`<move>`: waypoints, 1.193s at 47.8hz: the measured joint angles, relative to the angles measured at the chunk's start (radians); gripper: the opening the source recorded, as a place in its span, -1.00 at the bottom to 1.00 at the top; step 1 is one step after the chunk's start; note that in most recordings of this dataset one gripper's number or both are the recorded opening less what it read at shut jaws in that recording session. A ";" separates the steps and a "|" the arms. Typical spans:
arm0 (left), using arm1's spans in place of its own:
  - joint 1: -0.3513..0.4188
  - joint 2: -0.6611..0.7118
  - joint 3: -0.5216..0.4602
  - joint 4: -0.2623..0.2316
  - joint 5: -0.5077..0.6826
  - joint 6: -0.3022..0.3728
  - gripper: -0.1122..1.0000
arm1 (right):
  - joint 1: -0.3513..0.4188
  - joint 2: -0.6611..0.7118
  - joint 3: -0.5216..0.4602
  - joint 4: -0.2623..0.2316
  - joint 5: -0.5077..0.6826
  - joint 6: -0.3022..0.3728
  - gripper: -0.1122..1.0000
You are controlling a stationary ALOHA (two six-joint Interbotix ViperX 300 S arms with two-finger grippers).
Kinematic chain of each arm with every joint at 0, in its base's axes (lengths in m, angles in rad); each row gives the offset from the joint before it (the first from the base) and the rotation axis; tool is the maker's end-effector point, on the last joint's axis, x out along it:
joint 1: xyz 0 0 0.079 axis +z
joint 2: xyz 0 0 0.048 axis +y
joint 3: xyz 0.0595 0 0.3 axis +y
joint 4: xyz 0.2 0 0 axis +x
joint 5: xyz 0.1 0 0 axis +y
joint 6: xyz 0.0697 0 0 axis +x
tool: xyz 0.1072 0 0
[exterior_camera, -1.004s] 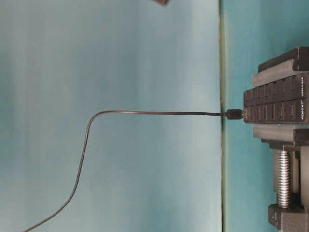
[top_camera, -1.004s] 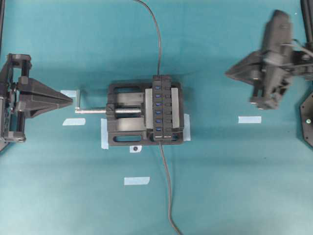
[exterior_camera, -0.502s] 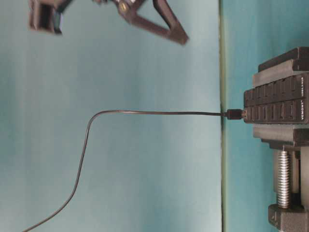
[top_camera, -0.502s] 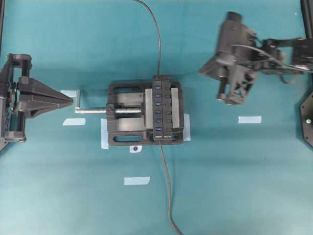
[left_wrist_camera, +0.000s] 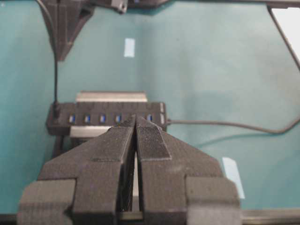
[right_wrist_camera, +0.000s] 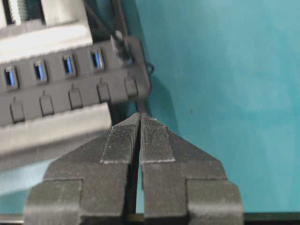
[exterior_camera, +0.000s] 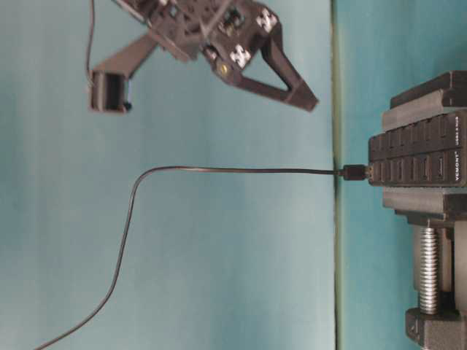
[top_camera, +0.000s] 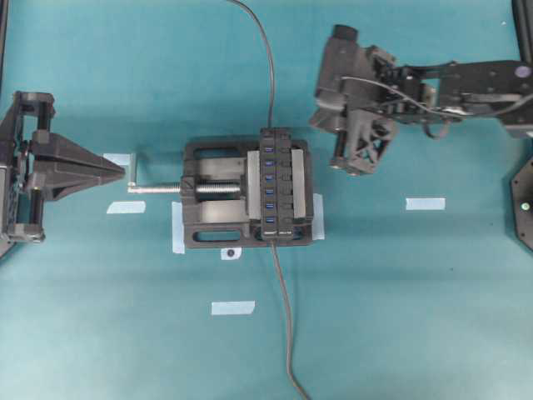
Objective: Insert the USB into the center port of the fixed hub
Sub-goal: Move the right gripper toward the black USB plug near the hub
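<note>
Risking a knock: my right gripper (top_camera: 323, 119), fingers together and empty, sits near the fixed hub (top_camera: 276, 185); it could snag a cable. Left gripper (top_camera: 117, 169) also pressed together, empty. USB (right_wrist_camera: 123, 52): small black plug, seemingly seated in an end port, not the center port (top_camera: 270, 186).

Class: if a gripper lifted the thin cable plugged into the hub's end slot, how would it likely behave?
The cable leaves its USB plug straight, then bends smoothly, so it is probably springy rather than limp. Being so thin, it is likely light. The hub sits clamped in the vise, so a tug should hardly shift it.
</note>
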 measured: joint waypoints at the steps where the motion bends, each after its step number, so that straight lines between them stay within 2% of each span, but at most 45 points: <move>1: 0.000 0.000 0.000 0.000 0.000 0.000 -0.78 | 0.000 0.006 -0.005 0.000 0.000 -0.002 -0.77; 26: 0.000 0.002 0.002 0.000 0.002 0.000 -0.78 | 0.026 0.126 -0.110 0.000 0.052 -0.051 -0.77; 57: 0.000 0.002 0.002 0.000 0.003 -0.002 -0.78 | 0.031 0.140 -0.120 0.000 0.046 -0.064 -0.77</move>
